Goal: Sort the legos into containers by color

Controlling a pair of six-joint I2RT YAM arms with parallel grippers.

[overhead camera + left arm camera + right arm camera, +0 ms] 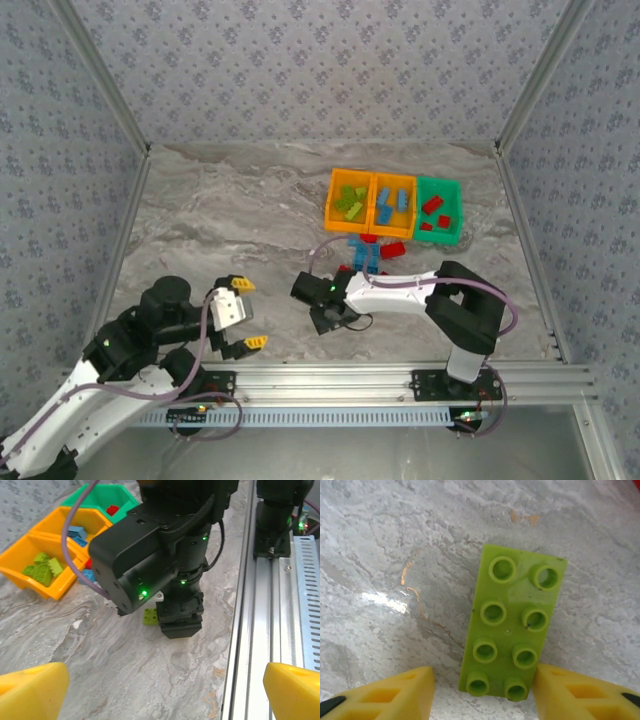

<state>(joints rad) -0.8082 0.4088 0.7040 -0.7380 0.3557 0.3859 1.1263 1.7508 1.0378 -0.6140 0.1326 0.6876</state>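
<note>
A lime green lego, two studs wide, lies flat on the marble table between the yellow fingers of my right gripper. The right finger touches the brick's side, and the left finger stands a gap away from it. From the left wrist view the same lego peeks out beside the right gripper. My left gripper hangs open and empty over bare table to the left, its jaws wide apart. Loose blue legos and a red lego lie in front of the containers.
Three containers stand in a row at the back right: an orange bin with green legos, an orange bin with blue legos, a green bin with red legos. An aluminium rail runs along the near edge.
</note>
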